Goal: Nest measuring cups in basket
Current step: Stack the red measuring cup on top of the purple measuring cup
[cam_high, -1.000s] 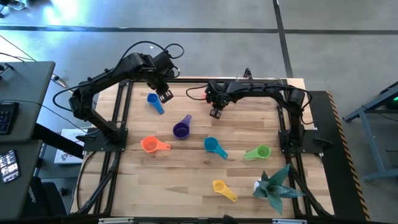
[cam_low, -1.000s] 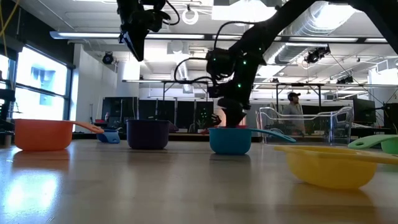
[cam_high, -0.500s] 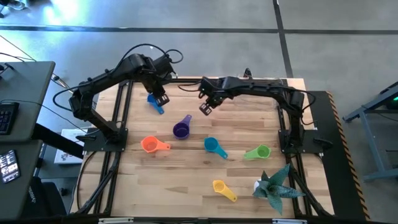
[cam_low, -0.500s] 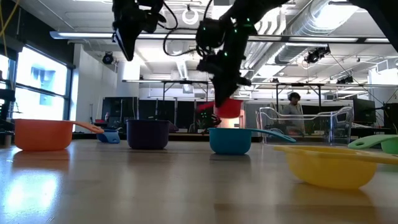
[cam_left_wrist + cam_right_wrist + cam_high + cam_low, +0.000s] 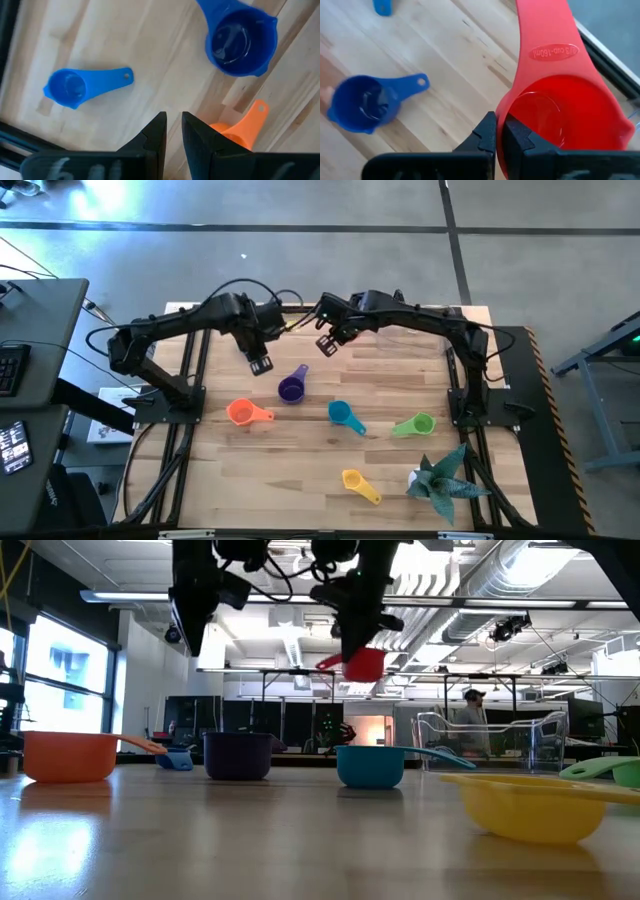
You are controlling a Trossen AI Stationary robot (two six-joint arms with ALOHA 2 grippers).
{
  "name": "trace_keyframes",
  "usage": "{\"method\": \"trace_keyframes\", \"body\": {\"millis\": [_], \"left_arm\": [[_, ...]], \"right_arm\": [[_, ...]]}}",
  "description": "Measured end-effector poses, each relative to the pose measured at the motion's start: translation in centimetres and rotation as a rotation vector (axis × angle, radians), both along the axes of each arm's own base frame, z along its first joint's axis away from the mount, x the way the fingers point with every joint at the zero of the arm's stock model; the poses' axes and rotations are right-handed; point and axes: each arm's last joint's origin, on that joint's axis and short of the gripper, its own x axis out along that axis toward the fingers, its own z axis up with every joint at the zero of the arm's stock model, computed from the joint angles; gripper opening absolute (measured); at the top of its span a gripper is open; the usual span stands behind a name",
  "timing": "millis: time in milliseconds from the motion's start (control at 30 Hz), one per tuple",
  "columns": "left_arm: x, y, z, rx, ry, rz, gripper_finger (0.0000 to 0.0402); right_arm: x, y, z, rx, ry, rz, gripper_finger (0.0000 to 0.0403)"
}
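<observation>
My right gripper [image 5: 328, 343] is shut on the red measuring cup [image 5: 363, 664] and hangs high above the table's far middle. My left gripper [image 5: 170, 122] points down above bare wood, its fingers a narrow gap apart with nothing between them. The small blue cup [image 5: 75, 87] lies just beyond it. The purple cup [image 5: 291, 388], orange cup [image 5: 245, 413], teal cup [image 5: 343, 415], green cup [image 5: 415, 424] and yellow cup [image 5: 358, 483] stand on their bases on the table. The clear basket [image 5: 490, 745] stands at the far right. My right gripper pinches the red cup's side wall at the rim [image 5: 502, 107], away from the handle [image 5: 545, 35]. One finger is outside the bowl and one inside. The fingers come from above, slanting down. The cup hangs clear of the table, mouth up, a little tilted.
A teal spiky paper plant [image 5: 440, 480] stands at the near right corner. A black metal frame [image 5: 190, 370] borders the wooden table on the left and right. Bare wood lies between the cups and the near edge.
My right gripper has risen from the table with the red cup, which is now lifted high, and has gone a little toward the far left while rolling. My left gripper has come down and toward the near edge, past the blue cup.
</observation>
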Motion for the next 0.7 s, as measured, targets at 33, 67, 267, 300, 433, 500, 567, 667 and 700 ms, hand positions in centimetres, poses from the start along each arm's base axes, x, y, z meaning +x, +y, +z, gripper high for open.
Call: {"method": "trace_keyframes", "body": {"millis": [33,67,267,300,433,500,567,667,700], "left_arm": [[0.1,-0.2,-0.4,-0.001,0.002,0.002,0.0048],[0.2,-0.4,-0.8,0.000,-0.002,0.002,0.0048],[0.8,-1.6,-3.4,-0.031,-0.012,0.027,0.0048],[0.8,-1.7,-3.8,-0.033,-0.010,0.033,0.0048],[0.8,-2.3,-5.1,-0.041,-0.009,0.076,0.0048],[0.9,-2.5,-5.5,-0.045,-0.011,0.098,0.0048],[0.8,-2.7,-5.9,-0.047,-0.009,0.117,0.0048],[0.9,-3.1,-6.6,-0.047,-0.019,0.131,0.0048],[1.0,-3.3,-6.8,-0.048,-0.019,0.133,0.0048]], "right_arm": [[0.0,0.0,0.4,-0.003,-0.009,0.001,0.0002],[0.0,0.0,0.7,-0.006,-0.019,0.003,0.0002],[-0.2,-0.2,2.2,-0.023,-0.046,0.013,0.0002],[-0.3,-0.3,2.4,-0.023,-0.047,0.010,0.0002],[-0.7,-0.8,2.9,-0.022,-0.042,-0.005,0.0002],[-0.8,-1.0,2.9,-0.021,-0.035,-0.012,0.0002],[-1.0,-1.3,2.9,-0.020,-0.029,-0.017,0.0002],[-1.2,-1.6,2.8,-0.021,-0.014,-0.013,0.0002],[-1.2,-1.8,2.8,-0.023,-0.013,-0.013,0.0002]]}}
